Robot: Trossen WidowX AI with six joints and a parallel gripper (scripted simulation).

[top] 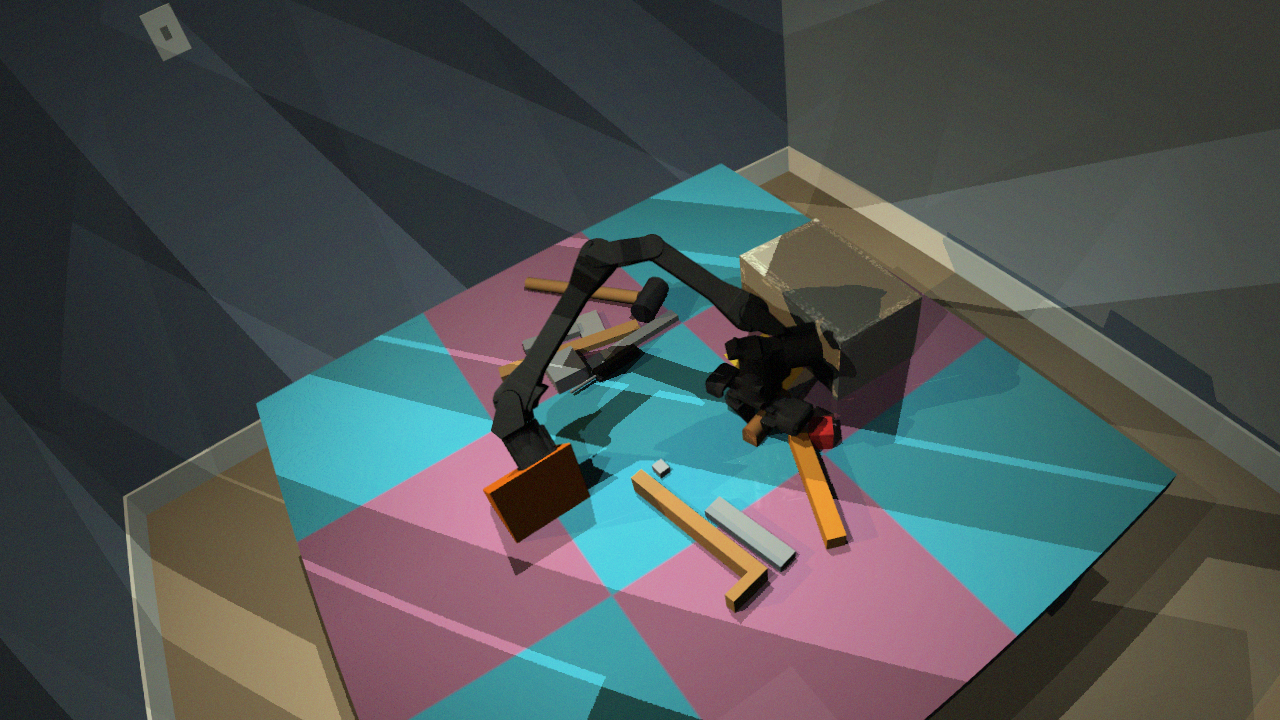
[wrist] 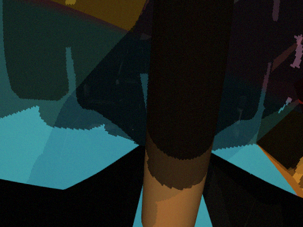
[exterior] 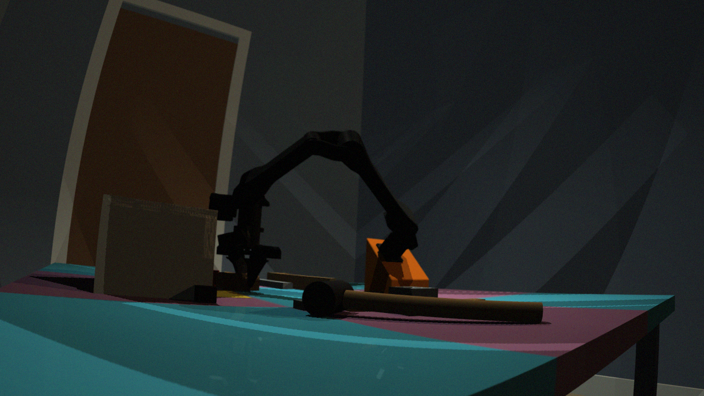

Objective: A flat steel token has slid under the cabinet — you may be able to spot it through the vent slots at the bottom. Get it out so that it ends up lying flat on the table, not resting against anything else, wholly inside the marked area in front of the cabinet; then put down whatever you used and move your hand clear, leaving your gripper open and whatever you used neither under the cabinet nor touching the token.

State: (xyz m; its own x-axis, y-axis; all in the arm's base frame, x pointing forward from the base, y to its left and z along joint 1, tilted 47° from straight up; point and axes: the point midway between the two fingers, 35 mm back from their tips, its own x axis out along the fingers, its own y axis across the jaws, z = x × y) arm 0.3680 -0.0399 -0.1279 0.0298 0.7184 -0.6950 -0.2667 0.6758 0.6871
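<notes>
My gripper is shut on a wooden rod, low over the table in front of the cabinet. The rod runs up the middle of the wrist view, dark in shadow; its far end is out of that view, and the arm hides it in the top view. The marked area is yellow; the arm covers most of it in the top view. I cannot make out the steel token in any view. The vent slots are also not readable.
A red block and an orange bar lie beside the gripper. An L-shaped wooden stick, a grey bar and a small grey block lie nearer the front. A mallet and several grey and wooden pieces lie behind the arm.
</notes>
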